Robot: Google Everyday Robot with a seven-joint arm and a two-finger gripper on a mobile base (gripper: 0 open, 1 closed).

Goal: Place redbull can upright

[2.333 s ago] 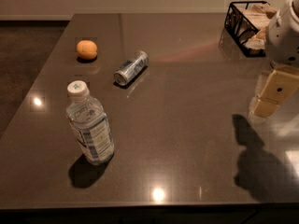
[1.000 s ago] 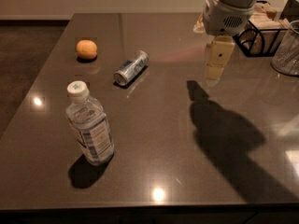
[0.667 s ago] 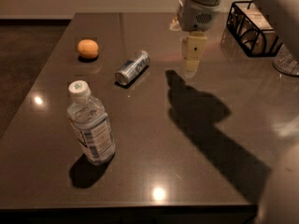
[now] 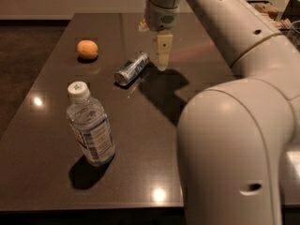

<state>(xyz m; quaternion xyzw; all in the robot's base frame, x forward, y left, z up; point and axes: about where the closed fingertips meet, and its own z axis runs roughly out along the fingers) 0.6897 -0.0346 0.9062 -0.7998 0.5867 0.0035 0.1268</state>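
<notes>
From my one camera view, the redbull can [image 4: 132,69] lies on its side on the dark counter [image 4: 51,102], its silver end facing me. The claw [image 4: 162,63] hangs just right of it, pointing down; I cannot tell whether it is apart or together. An orange [image 4: 87,48] sits farther left, and a water bottle [image 4: 90,125] stands upright nearer me.

High downward view; end effector [image 4: 161,60] top-centre

Dark table [image 4: 61,125] bears redbull can [image 4: 132,69] on its side, upright water bottle [image 4: 90,128], orange [image 4: 87,49]; gripper [image 4: 162,55] above
</notes>
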